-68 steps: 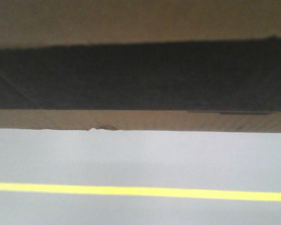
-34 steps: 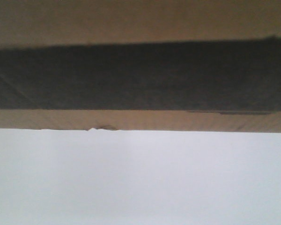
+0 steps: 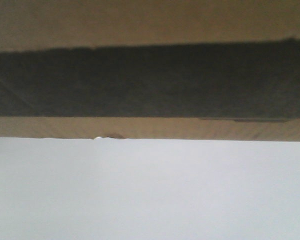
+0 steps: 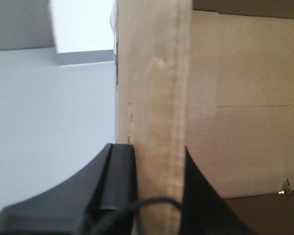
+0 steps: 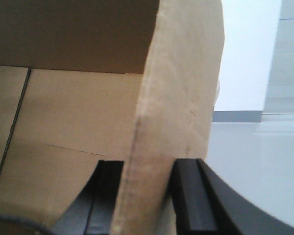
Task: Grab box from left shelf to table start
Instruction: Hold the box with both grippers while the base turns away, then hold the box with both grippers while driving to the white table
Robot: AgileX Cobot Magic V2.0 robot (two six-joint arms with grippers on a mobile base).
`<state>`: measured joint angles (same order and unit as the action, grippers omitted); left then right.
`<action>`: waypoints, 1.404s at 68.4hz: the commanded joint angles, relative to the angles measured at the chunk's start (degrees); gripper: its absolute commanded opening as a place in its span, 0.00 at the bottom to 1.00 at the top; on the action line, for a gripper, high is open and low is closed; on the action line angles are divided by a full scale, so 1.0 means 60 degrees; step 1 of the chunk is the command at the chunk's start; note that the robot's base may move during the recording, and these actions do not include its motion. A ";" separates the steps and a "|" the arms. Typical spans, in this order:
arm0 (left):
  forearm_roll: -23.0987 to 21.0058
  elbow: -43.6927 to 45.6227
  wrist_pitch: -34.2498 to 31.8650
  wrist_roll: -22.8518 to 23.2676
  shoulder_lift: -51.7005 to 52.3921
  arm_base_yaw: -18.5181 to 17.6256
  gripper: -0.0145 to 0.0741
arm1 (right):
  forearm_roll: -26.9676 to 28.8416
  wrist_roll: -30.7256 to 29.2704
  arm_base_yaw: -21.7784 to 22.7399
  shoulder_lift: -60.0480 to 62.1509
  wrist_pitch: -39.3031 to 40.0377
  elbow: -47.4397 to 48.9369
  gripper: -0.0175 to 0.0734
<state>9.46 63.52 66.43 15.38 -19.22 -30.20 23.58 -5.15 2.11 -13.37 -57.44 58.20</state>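
The brown cardboard box (image 3: 150, 20) with its wide black panel (image 3: 150, 80) fills the upper half of the front view, very close to the camera. Below its bottom edge lies a plain pale white surface, the floor (image 3: 150, 190). In the left wrist view my left gripper (image 4: 154, 149) is shut on an upright cardboard wall of the box (image 4: 154, 73), one black finger on each side. In the right wrist view my right gripper (image 5: 147, 164) is shut on the opposite wall of the box (image 5: 181, 88). The left shelf is out of view.
A pale smooth surface (image 4: 39, 122) shows left of the box in the left wrist view, with a white block (image 4: 83, 24) behind it. The right wrist view shows a pale surface (image 5: 255, 161) and a white panel (image 5: 245, 49) to the right.
The yellow line on the floor has dropped out of the front view, and plain white floor now lies below the box. The box keeps its place in the frame.
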 commanded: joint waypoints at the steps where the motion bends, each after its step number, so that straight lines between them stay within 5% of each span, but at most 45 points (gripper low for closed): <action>1: -0.0211 0.0375 -0.1829 0.0240 -0.0015 -0.0066 0.06 | -0.0534 -0.0042 0.0028 -0.0201 0.1452 0.0250 0.26; 96: -0.0199 0.0375 -0.1829 0.0240 0.0007 -0.0066 0.06 | -0.0534 -0.0042 0.0028 -0.0232 0.1394 0.0239 0.26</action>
<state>9.36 63.52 66.60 15.38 -19.35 -30.20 23.60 -5.15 2.11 -13.37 -57.57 58.20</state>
